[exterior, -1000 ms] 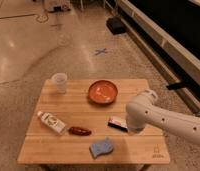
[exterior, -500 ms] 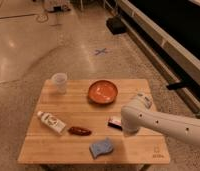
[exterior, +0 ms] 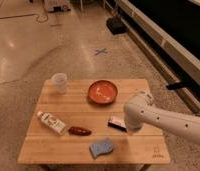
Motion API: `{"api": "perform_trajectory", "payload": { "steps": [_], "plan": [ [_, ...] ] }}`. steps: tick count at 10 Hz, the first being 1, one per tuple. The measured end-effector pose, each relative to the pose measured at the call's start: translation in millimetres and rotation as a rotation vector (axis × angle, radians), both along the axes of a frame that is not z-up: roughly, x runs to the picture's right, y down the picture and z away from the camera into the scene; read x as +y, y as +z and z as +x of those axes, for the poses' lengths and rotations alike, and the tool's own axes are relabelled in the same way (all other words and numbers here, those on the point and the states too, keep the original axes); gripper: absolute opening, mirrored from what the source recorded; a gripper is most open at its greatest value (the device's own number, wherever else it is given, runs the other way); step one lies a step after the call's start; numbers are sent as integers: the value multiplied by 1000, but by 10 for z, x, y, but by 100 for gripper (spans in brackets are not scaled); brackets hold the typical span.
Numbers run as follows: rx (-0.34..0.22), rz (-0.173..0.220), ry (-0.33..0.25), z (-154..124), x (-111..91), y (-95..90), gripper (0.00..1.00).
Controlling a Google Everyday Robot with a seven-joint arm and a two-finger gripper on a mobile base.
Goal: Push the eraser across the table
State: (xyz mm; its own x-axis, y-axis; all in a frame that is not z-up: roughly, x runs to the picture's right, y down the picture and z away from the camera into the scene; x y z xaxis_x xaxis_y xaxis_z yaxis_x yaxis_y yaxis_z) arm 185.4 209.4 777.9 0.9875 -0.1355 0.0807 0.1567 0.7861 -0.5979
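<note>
The eraser (exterior: 115, 122), a small flat block with a pale and red top and dark edges, lies on the light bamboo table (exterior: 73, 146), right of centre. My gripper (exterior: 129, 128) hangs from the white arm that reaches in from the right. It sits well above the table near the eraser's right end, not touching it. The arm's bulky wrist hides the gripper's tip.
An orange bowl (exterior: 102, 92) sits behind the eraser and a clear cup (exterior: 59, 82) at the back left. A white tube with a red label (exterior: 52, 122) and a small red-brown object (exterior: 79, 131) lie to the left. A wavy blue sponge (exterior: 102, 147) lies near the front edge. A dark logo (exterior: 156, 153) marks the front right corner.
The arm has lowered a little, and the gripper has shut above the table near the eraser's right end. The eraser has hardly shifted.
</note>
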Motion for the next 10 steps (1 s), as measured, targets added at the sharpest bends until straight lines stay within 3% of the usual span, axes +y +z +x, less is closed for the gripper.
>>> {"api": "perform_trajectory", "payload": {
  "steps": [4,10],
  "plan": [
    [34,-3,18,240,-5,195,0],
    [86,-9,30,447,25,334,0]
  ]
}}
